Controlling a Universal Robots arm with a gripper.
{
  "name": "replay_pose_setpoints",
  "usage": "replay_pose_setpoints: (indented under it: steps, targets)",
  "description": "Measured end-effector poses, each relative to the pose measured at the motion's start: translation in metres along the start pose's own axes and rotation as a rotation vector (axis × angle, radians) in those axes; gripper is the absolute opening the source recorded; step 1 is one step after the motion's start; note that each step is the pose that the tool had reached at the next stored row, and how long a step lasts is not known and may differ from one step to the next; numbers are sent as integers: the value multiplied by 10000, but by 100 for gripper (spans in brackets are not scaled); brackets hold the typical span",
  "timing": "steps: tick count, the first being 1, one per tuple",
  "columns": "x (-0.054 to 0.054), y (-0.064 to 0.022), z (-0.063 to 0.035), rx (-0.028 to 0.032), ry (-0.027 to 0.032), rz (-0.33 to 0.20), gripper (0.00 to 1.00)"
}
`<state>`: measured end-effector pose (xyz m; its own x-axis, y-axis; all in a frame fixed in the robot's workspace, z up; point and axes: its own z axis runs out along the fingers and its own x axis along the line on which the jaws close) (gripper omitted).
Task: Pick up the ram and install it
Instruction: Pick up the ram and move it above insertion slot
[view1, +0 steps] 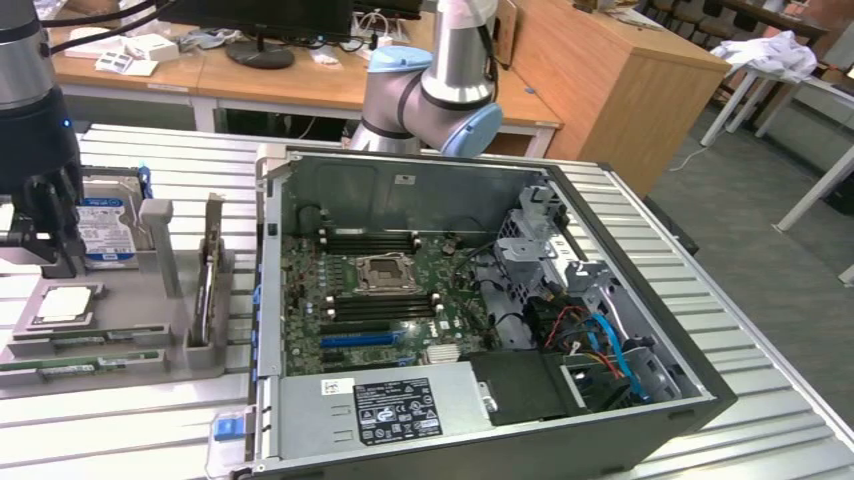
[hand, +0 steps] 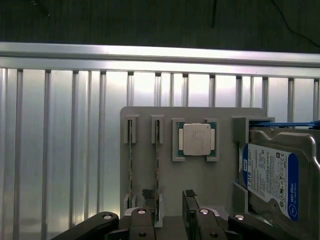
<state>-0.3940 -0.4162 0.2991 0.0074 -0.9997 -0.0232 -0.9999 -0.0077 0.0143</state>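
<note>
Two ram sticks stand on edge in slots of a grey holder tray (hand: 200, 180). One ram stick (hand: 131, 160) sits further out, and the other ram stick (hand: 157, 165) runs down between my fingertips. In the exterior view the ram sticks (view1: 96, 341) lie at the tray's near end. My gripper (hand: 167, 212) hovers above the tray, open and holding nothing. In the exterior view the gripper (view1: 43, 262) hangs at the far left over the tray (view1: 134, 330). The open computer case (view1: 467, 300) shows its motherboard with dark memory slots (view1: 374, 241).
On the tray a square metal CPU (hand: 196, 139) sits beside the ram, and a blue-labelled hard drive (hand: 272, 175) stands at the tray's end. A tall card (view1: 207, 285) stands upright on the tray's side next to the case. The ribbed metal table (view1: 147, 150) carries everything. Desks stand behind.
</note>
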Motion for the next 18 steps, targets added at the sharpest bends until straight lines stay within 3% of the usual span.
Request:
replay_pose_setpoints:
  steps: [18]
  targets:
    - [4, 10, 84, 40, 1, -1, 36]
